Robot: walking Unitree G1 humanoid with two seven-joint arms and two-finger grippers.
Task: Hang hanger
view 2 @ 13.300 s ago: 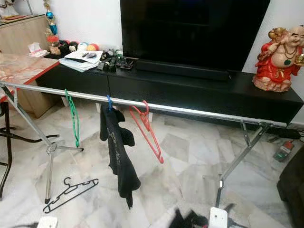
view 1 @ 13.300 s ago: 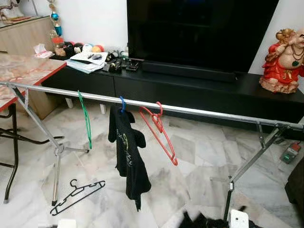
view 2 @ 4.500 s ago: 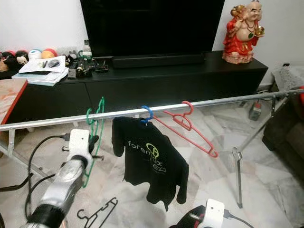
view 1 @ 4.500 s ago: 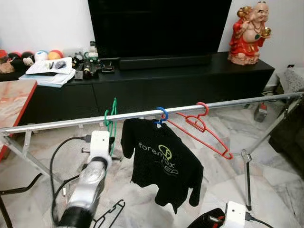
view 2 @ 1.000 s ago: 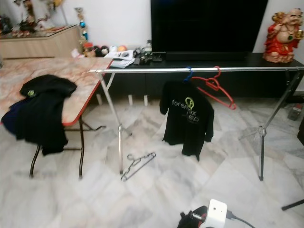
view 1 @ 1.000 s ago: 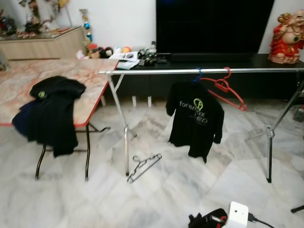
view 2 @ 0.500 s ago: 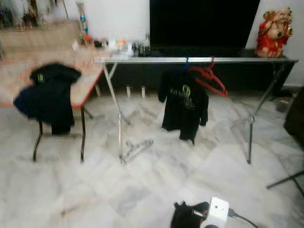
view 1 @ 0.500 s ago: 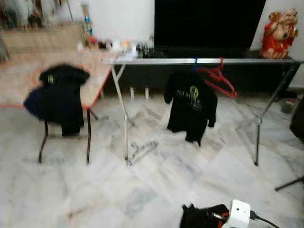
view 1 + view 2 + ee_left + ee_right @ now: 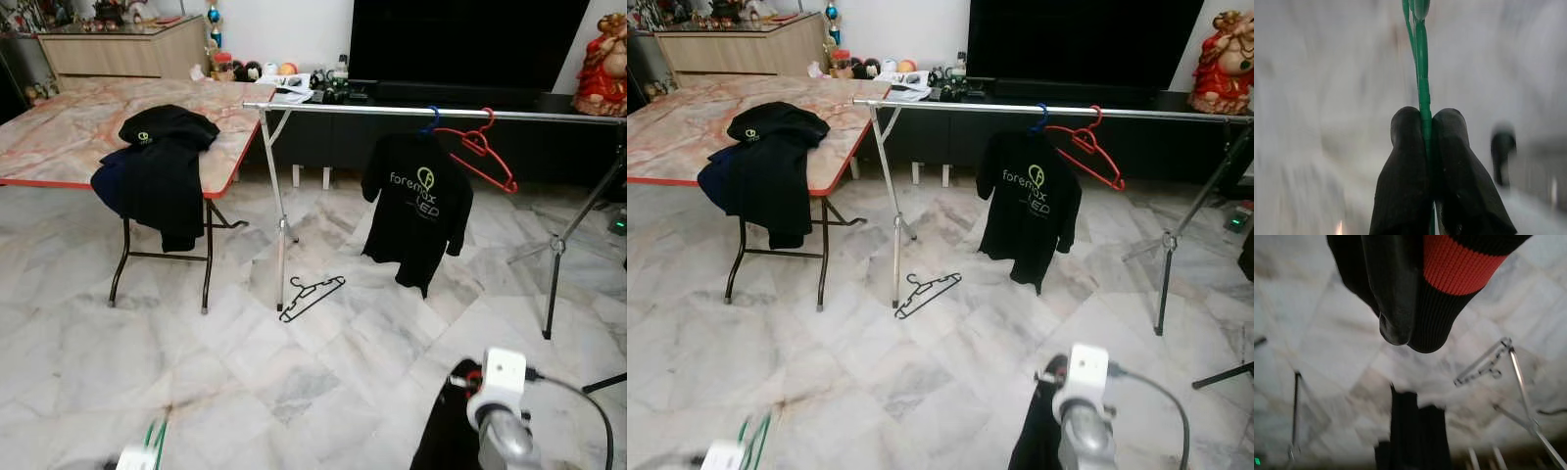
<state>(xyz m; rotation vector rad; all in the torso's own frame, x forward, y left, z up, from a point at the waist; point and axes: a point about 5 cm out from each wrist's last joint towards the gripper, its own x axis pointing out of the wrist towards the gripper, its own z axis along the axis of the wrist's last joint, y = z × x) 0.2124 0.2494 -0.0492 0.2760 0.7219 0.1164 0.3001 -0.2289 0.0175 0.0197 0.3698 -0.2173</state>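
1. Left gripper [image 9: 1424,147]: low at the left of the head view, held well above the floor. Its jaws are pressed together on the thin bar of the green hanger [image 9: 1421,73]. In the left wrist view the hanger's long axis runs straight on from the fingertips, away from the wrist. From the head camera only a short green stretch of it [image 9: 154,438] shows at the bottom edge, above the marble floor [image 9: 245,392].
2. Desk [image 9: 59,137]: marble-patterned top with a red edge, standing at the left. Dark garments [image 9: 157,166] are draped over its front right edge and hang down toward the floor.
3. Clothes rail [image 9: 549,115]: a silver bar running level from the desk's right corner toward the right, carried on folding legs.
4. Black hanger [image 9: 312,296]: lying flat on the floor just beside the rail's left leg, long axis running diagonally.
5. Black T-shirt [image 9: 418,211]: hanging from the rail on a blue hook, printed front toward the camera.
6. Red hanger [image 9: 477,152]: hooked on the rail just to the right of the T-shirt, tilted, with its long axis sloping down to the right.
7. Right gripper [image 9: 1400,308]: low at the right. It carries black cloth with a red band [image 9: 1459,264]; whether the jaws are open or closed on it cannot be told.
8. Red figurine [image 9: 602,69]: standing on the dark cabinet behind the rail, at the far right.
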